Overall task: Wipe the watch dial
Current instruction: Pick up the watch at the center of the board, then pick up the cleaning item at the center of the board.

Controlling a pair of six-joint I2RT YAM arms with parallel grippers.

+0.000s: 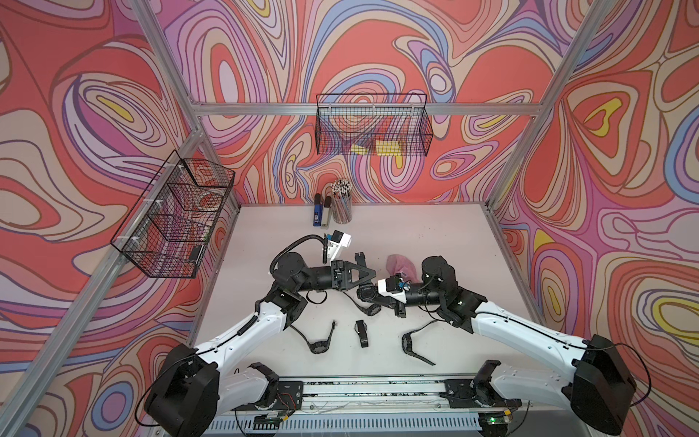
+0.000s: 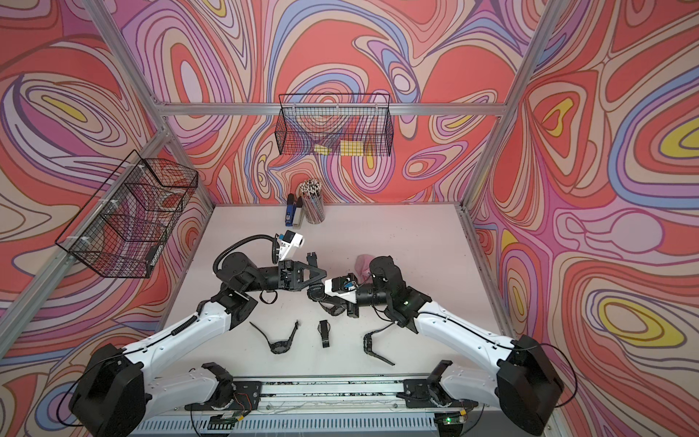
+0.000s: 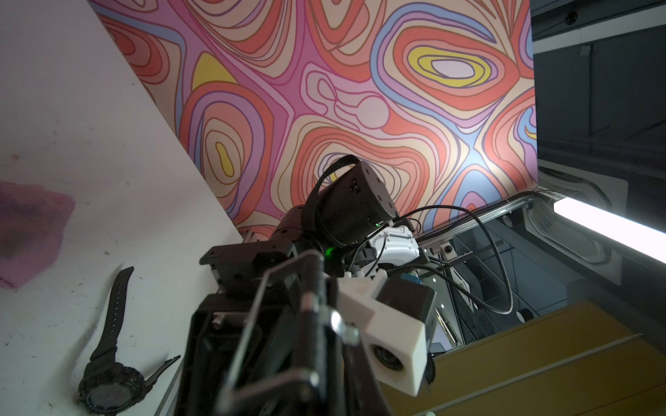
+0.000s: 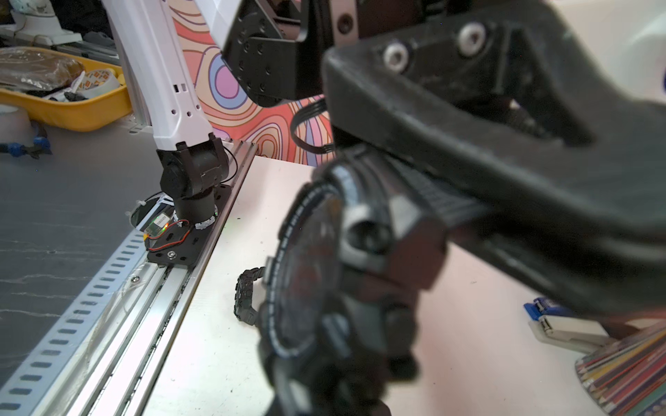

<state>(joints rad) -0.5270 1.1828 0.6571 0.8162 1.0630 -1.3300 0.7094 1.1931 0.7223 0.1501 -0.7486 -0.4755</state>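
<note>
A black watch (image 1: 366, 293) hangs above the middle of the table, between my two grippers in both top views (image 2: 316, 293). My left gripper (image 1: 371, 283) is shut on its strap. In the right wrist view the left gripper's black finger (image 4: 504, 162) clamps that strap, and the round dial (image 4: 306, 270) stands on edge close to the camera. My right gripper (image 1: 381, 299) sits right against the watch from the right, and its jaws are blurred and dark. A pink cloth (image 1: 399, 263) lies on the table behind the right arm, apart from both grippers.
Three more black watches (image 1: 317, 342) (image 1: 362, 333) (image 1: 416, 344) lie near the table's front. A pencil cup (image 1: 341, 206) and a stapler (image 1: 319, 213) stand at the back. Wire baskets (image 1: 372, 125) (image 1: 174, 215) hang on the back and left walls.
</note>
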